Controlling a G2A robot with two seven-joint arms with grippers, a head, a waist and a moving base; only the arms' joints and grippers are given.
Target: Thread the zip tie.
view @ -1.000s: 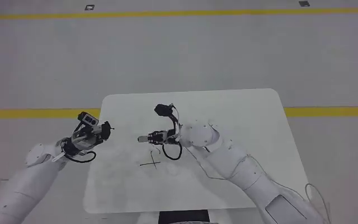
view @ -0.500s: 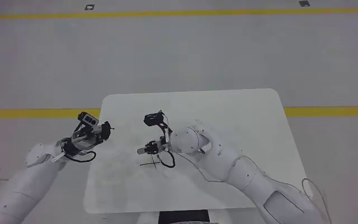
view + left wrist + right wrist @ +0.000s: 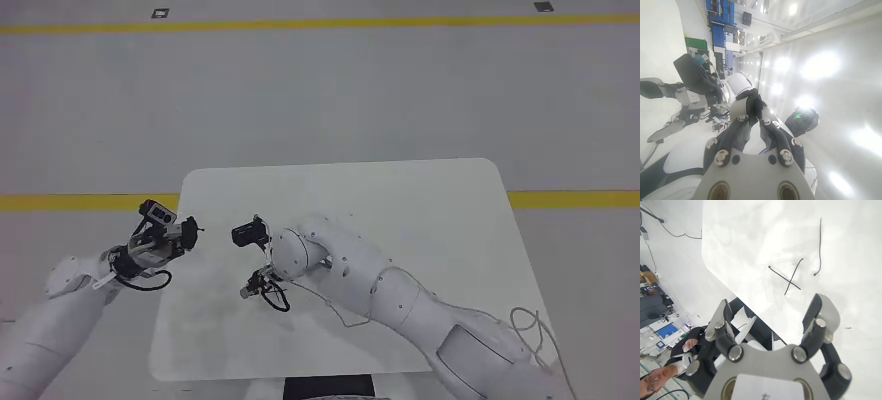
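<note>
A white worktop [image 3: 450, 200] with rounded corners stands on a pale grey floor [image 3: 320, 90]. One yellow line [image 3: 320, 22] crosses the floor far off, and a second yellow line [image 3: 580, 199] shows on either side of the worktop. A thin dark cable [image 3: 677, 235] trails over the floor near the worktop's edge. Farther back the hall has blue panels [image 3: 719, 34], a green container [image 3: 695, 42] and rows of bright ceiling lights [image 3: 819, 64].
</note>
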